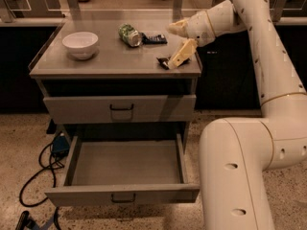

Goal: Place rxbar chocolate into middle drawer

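Note:
The rxbar chocolate (164,61), a dark wrapped bar, lies flat near the front right corner of the cabinet top. My gripper (171,46) is open right over it. The lower finger (182,54) slants down across the bar's right end and hides part of it. The upper finger (177,27) points left above the top. The middle drawer (124,163) is pulled out wide below and holds nothing. The upper drawer (120,108) is closed.
A white bowl (80,44) stands at the left of the cabinet top (110,59). A green crushed can (129,34) and a dark bluish bar (154,38) lie at the back middle. My white arm (268,56) fills the right side. Cables (43,166) lie on the floor at the left.

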Tool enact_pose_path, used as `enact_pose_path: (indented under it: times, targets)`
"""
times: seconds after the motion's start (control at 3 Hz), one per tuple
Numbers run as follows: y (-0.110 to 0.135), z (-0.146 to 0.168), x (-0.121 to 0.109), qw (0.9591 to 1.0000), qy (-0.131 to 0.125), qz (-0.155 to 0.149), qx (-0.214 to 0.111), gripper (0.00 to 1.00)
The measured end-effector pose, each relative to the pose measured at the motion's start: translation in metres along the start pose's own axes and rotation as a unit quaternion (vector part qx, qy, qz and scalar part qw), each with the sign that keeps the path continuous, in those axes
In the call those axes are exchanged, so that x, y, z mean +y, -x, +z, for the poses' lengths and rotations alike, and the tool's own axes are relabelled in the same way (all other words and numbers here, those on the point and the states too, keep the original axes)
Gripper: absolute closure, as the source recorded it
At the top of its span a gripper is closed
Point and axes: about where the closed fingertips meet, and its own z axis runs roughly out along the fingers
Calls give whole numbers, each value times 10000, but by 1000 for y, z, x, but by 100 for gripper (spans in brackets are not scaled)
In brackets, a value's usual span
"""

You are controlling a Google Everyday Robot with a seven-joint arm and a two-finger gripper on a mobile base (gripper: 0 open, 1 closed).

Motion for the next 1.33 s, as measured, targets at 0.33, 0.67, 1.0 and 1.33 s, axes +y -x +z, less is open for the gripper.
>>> enact_pose_path:
  times: [0.33, 0.67, 1.0, 1.33]
  targets:
    - [0, 4, -1, 10000, 16, -10, -2, 0]
    - [-27, 29, -8, 9996, 83, 278, -44, 0]
    - [-83, 55, -17, 9958, 77, 889, -207, 0]
    - [-86, 50, -19, 9963, 13, 851, -151, 0]
